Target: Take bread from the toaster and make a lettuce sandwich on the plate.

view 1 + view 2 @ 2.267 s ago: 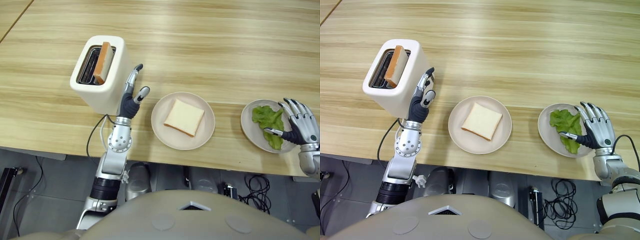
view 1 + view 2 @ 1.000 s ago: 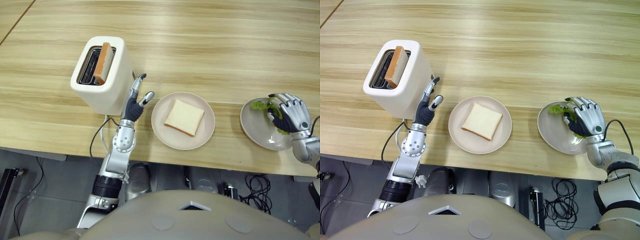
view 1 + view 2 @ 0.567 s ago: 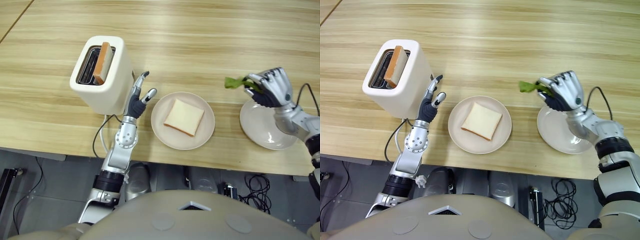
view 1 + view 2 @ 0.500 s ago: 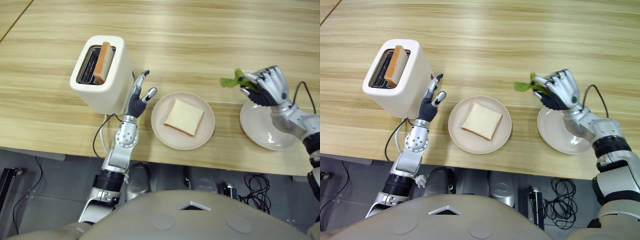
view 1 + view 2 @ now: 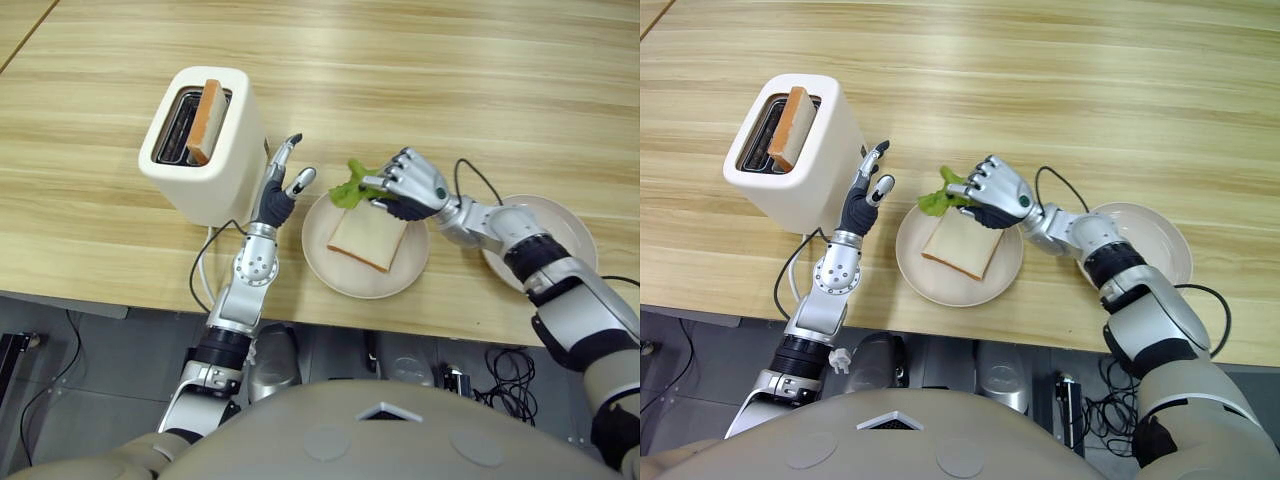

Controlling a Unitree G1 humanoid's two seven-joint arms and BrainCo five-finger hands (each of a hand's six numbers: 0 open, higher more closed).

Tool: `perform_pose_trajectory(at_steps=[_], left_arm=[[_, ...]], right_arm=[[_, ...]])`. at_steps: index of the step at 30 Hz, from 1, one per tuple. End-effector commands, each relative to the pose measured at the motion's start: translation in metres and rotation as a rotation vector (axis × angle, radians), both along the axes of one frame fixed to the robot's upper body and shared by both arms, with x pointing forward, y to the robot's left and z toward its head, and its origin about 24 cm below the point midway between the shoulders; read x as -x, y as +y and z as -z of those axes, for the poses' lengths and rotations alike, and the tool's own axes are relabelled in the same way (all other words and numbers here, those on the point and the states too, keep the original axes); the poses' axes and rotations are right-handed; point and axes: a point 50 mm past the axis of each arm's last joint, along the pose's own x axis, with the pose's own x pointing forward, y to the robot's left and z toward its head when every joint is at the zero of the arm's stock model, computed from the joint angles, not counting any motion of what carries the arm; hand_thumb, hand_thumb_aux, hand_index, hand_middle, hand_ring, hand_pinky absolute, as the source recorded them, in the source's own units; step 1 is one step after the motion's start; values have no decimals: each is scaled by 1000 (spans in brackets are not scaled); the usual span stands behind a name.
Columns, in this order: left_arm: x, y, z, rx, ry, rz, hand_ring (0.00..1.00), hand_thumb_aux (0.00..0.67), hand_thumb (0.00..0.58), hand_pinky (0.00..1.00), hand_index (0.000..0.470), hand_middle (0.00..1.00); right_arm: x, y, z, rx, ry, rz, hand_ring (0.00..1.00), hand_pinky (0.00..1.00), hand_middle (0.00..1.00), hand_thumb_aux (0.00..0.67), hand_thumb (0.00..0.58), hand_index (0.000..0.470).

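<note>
A cream toaster (image 5: pixel 205 150) stands at the left with one bread slice (image 5: pixel 206 122) upright in its slot. My left hand (image 5: pixel 279 190) is beside the toaster's right wall, fingers straight, holding nothing. In the middle a beige plate (image 5: pixel 365 278) carries a white bread slice (image 5: pixel 366 235). My right hand (image 5: pixel 408 186) hovers over the far edge of that slice, shut on a green lettuce leaf (image 5: pixel 350 186) that sticks out to the left above the plate's rim.
A second beige plate (image 5: pixel 555 224) lies bare at the right, partly behind my right forearm. The toaster's white cord (image 5: pixel 200 270) runs off the table's near edge. Open wooden tabletop (image 5: pixel 420 70) stretches behind everything.
My right hand closed on the lettuce, lifted it off the right plate and carried it left to above the bread on the middle plate. My left hand shifted slightly beside the toaster.
</note>
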Motion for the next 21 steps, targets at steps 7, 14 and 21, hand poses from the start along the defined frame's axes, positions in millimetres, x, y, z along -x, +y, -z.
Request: perform_pose_trajectory(at_steps=[7, 14, 21], left_arm=[[2, 6, 5, 9, 19, -33, 0, 0, 0, 0, 0, 0], [4, 7, 7, 12, 26, -44, 0, 0, 0, 0, 0, 0], [5, 8, 11, 9, 38, -48, 0, 0, 0, 0, 0, 0]], right_arm=[[12, 0, 31, 183, 120, -63, 1000, 1000, 1000, 670, 580, 460], [22, -24, 35, 262, 194, -46, 1000, 1000, 1000, 670, 580, 460], [30, -33, 36, 293, 243, -31, 1000, 1000, 1000, 670, 580, 460]])
